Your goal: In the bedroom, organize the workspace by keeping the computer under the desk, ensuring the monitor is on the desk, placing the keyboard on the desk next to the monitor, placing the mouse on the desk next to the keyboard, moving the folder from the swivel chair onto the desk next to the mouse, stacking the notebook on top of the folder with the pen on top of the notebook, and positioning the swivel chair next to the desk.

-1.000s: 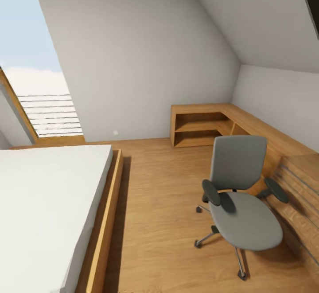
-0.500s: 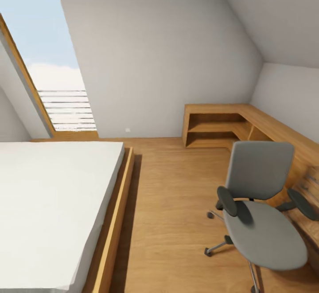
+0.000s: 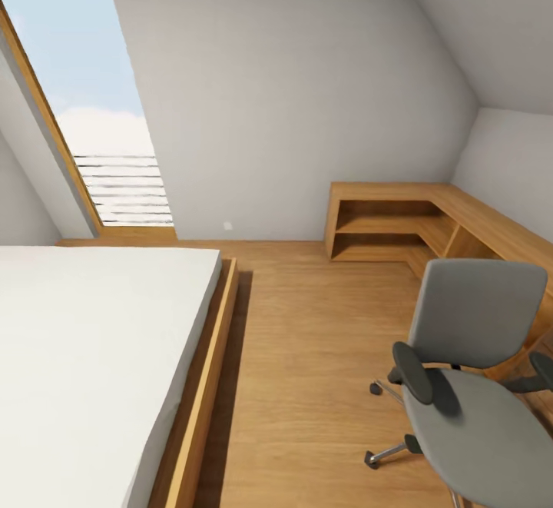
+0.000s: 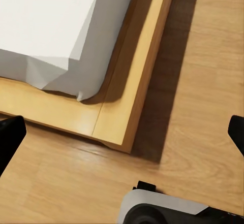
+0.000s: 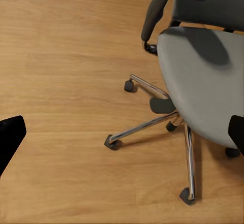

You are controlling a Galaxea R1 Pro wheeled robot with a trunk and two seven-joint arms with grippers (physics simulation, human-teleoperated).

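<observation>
Wood floor (image 3: pixel 307 354) lies open between bed frame (image 3: pixel 203 385) and swivel chair (image 3: pixel 468 385).

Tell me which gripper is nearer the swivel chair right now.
The right. Its wrist view looks down on the swivel chair, whose seat and star base lie between its spread fingers. The left gripper hangs over the bed corner and floor, away from the chair.

Swivel chair (image 3: pixel 476 385): grey seat & back, black armrests, chrome base w/ black casters. Bed (image 3: pixel 84 354): white mattress, light wood frame; floor (image 3: pixel 307 354) & shelf unit (image 3: pixel 384 220) honey-tone wood grain. Walls pale grey, window (image 3: pixel 84 101) sky blue w/ white.
</observation>
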